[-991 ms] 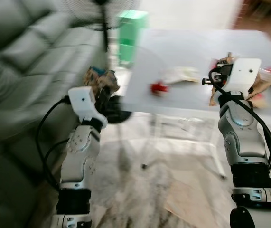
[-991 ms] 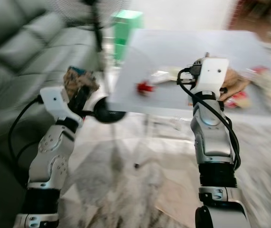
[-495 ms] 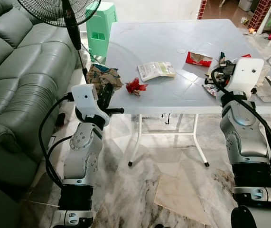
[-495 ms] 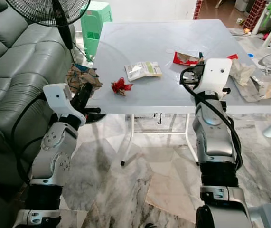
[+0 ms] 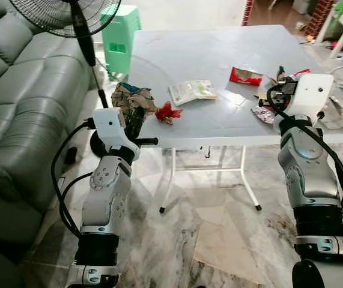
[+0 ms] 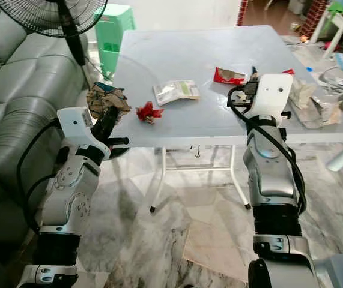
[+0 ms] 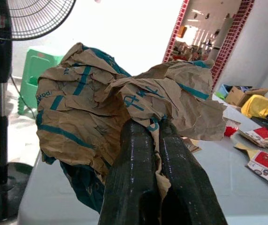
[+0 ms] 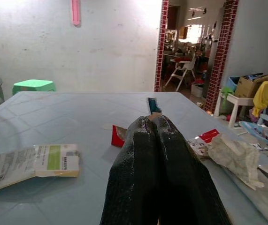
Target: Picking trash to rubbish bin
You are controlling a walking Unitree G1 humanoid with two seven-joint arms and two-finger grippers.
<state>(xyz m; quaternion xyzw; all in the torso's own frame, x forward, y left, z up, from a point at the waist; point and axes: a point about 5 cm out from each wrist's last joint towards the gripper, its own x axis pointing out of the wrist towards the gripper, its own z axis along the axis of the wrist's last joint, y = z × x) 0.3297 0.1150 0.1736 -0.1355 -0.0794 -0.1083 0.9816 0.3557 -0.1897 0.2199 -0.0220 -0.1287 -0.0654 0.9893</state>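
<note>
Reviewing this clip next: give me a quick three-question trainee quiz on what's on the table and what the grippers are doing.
1. True or false: the left gripper is shut on the crumpled brown paper.
2. Which lies nearer the table's left edge: the red wrapper or the flat packet?
3. Multiple choice: the right gripper is A) open, B) shut and empty, C) holding a piece of wrapper.

Key: 1 true; 2 red wrapper; 3 C.
</note>
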